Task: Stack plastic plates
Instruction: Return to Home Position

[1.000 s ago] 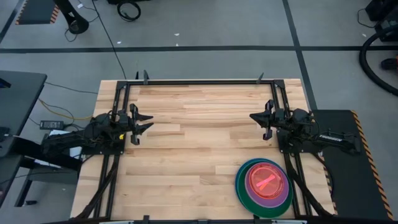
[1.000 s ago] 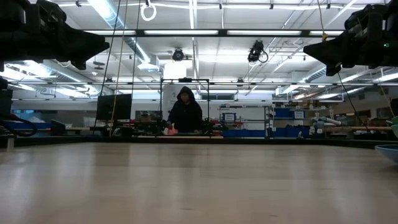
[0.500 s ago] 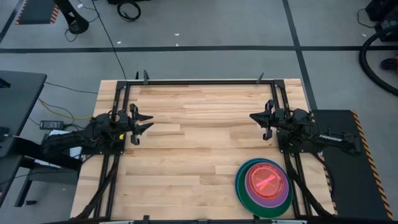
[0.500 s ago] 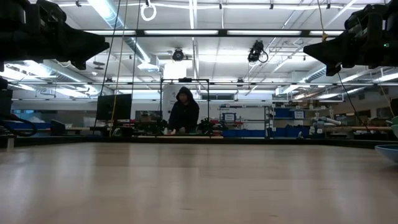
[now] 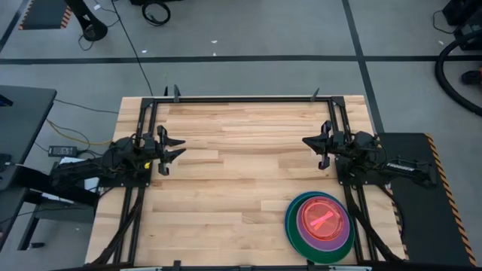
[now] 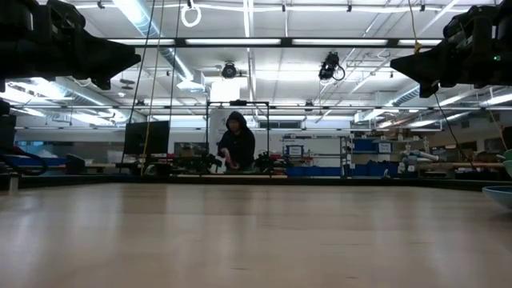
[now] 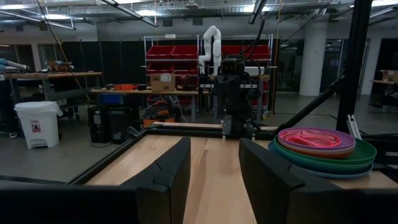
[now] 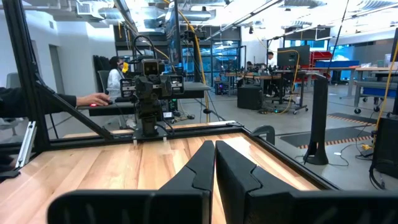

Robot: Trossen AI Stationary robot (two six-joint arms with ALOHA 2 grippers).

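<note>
The plastic plates (image 5: 319,220) stand in one stack at the table's near right corner: wide blue and green ones at the bottom, purple and orange above, translucent pink on top. The left wrist view shows the stack (image 7: 323,149) from the side, resting on the wood. My left gripper (image 5: 175,148) hovers open at the table's left side, far from the stack, with nothing between its fingers (image 7: 171,177). At the right side my right gripper (image 5: 309,141) hovers shut and empty, on the far side of the stack; its fingers (image 8: 205,167) meet.
A black metal frame (image 5: 241,98) runs along the table's far edge and down both sides by the arms' bases. Bare wood (image 5: 241,165) lies between the two grippers. A person (image 6: 236,144) works at a bench beyond the far edge.
</note>
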